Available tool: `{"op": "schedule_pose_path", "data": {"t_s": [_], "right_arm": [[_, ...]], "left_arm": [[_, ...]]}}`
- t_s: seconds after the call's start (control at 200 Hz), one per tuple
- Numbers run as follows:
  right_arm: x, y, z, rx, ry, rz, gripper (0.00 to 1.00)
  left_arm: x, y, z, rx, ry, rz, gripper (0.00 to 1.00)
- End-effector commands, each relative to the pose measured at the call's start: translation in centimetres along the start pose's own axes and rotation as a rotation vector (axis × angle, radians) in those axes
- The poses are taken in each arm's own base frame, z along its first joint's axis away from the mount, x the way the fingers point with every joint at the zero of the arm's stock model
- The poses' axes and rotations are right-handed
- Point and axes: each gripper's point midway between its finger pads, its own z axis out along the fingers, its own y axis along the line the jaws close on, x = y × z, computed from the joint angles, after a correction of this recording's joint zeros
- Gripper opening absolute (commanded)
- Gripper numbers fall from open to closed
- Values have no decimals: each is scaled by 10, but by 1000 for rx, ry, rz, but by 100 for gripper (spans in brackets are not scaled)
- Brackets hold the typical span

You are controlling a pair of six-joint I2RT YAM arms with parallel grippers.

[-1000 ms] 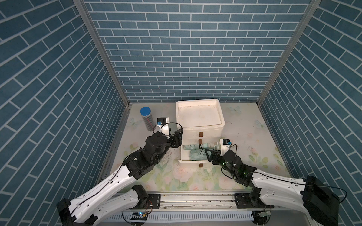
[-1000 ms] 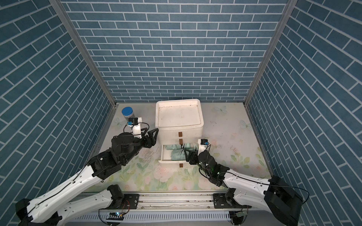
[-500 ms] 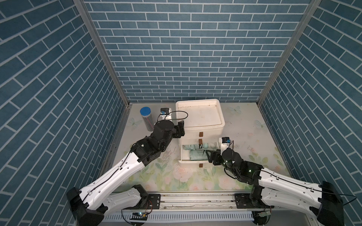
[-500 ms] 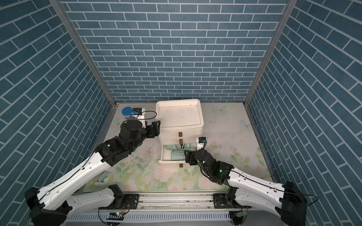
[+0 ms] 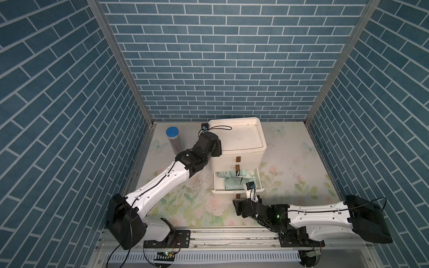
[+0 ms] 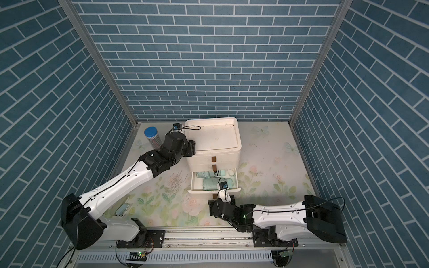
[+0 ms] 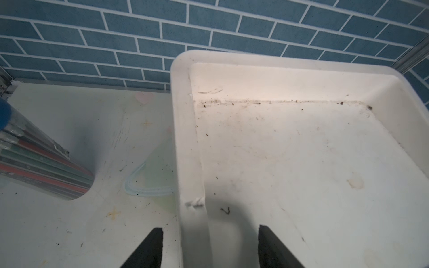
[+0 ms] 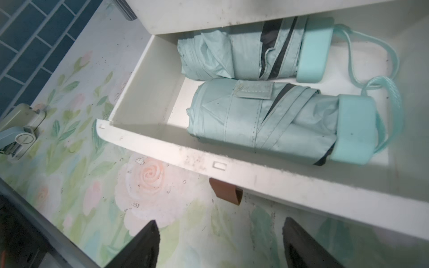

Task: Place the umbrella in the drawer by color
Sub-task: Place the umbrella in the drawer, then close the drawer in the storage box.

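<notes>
Where the bottom drawer (image 8: 232, 172) stands open, two folded mint-green umbrellas (image 8: 267, 120) (image 8: 243, 48) lie side by side, long axes along its front, handles rightward; the right gripper (image 8: 219, 232) gapes empty before it, the left gripper (image 7: 209, 234) gapes astride the cabinet (image 7: 185, 139) rim.

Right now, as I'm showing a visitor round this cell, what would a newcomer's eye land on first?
First, the pulled-out bottom drawer of the white cabinet, holding a mint-green folded umbrella and its twin side by side. Next, the right gripper, open and empty in front of that drawer, and the left gripper, open astride the cabinet's top rim.
</notes>
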Motion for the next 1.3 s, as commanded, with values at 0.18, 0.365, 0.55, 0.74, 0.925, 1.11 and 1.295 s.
{"op": "schedule_pose_path", "data": {"t_s": [0.18,0.365,0.55,0.74,0.925,1.11,1.295], "right_arm": [[-17,-1,15,-24,-96,80,82],[-21,-4,27,24,-98,36,77],[-28,-2,36,46,-97,-7,68],[-35,5,38,33,-110,-28,49],[-39,6,39,23,-130,-25,18],[-45,1,46,49,-130,-26,0],[-60,-8,50,64,-160,-21,0]], "left_arm": [[0,8,5,-38,-16,86,44],[7,1,13,-11,8,118,28],[12,-2,13,15,25,129,9],[22,-8,12,59,50,112,6],[38,-9,11,88,93,32,1],[50,-14,11,113,124,-14,0],[52,-16,4,118,134,-29,0]]}}
